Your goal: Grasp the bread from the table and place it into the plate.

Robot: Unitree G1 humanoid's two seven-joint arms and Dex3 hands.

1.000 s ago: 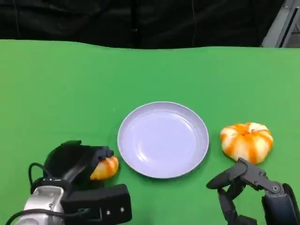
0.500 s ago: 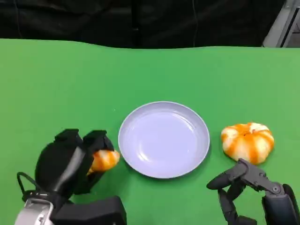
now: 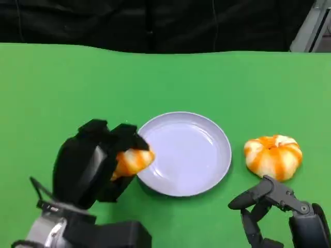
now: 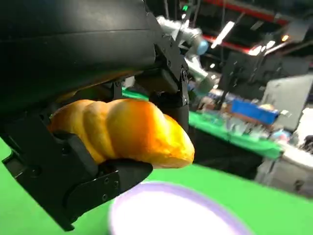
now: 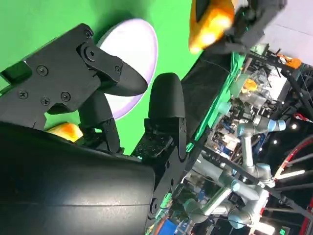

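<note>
Left hand [image 3: 95, 165] clamped around a small orange bread roll [image 3: 132, 161], held off the green table [image 3: 51, 93], its tip over the near rim of the lilac plate [image 3: 181, 153] just beyond the fingers. Further right, a round orange-and-white bun [image 3: 272, 156] lay just ahead of the right hand [image 3: 279, 212], fingers apart, grasping nothing.

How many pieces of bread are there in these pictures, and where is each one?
2. One bread is held by the left hand, raised at the plate's left rim. The other bread lies on the green table right of the plate, beyond the right hand.
</note>
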